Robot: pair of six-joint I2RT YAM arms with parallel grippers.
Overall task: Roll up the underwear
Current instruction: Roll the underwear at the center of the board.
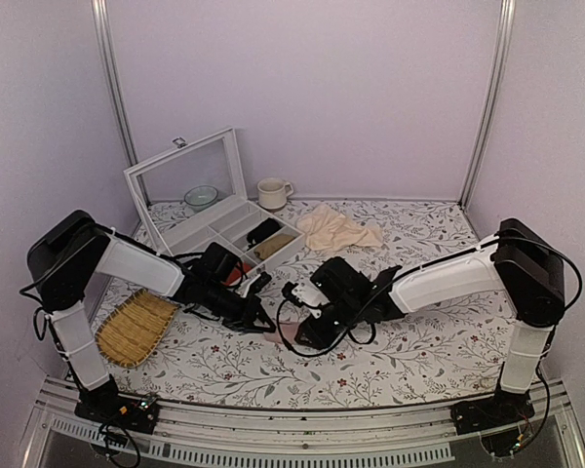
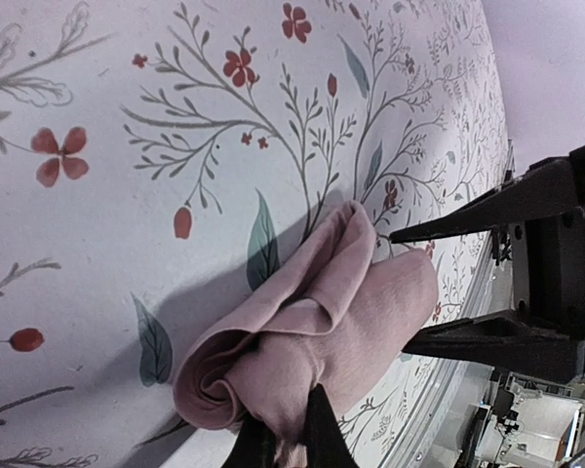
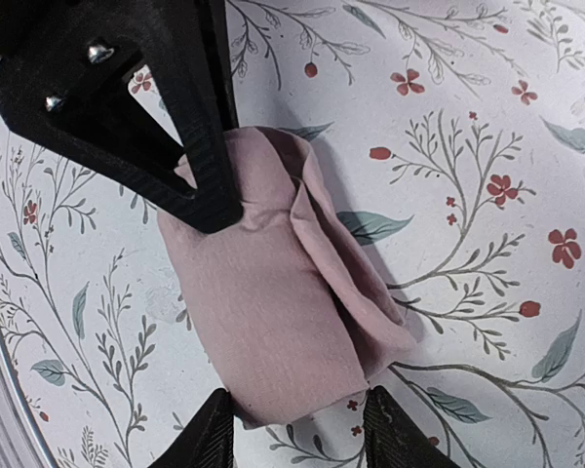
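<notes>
The underwear (image 3: 263, 312) lies as a dusty-pink roll on the floral tablecloth, with its waistband hidden. In the top view it (image 1: 285, 333) shows only as a small pink patch between both grippers. My left gripper (image 2: 283, 444) is shut, pinching fabric at one end of the roll (image 2: 312, 331). In the right wrist view one black left finger (image 3: 210, 190) presses on the far end of the roll. My right gripper (image 3: 302, 434) is open, and its fingers (image 3: 210, 434) stand on either side of the near end without squeezing it.
A white compartment box (image 1: 224, 229) with a raised clear lid stands at back left. A small red bundle (image 1: 232, 277) lies in its front compartment. A woven tray (image 1: 136, 329) lies at left. A beige cloth (image 1: 336, 231), a cup (image 1: 271, 192) and a bowl (image 1: 201, 197) are behind.
</notes>
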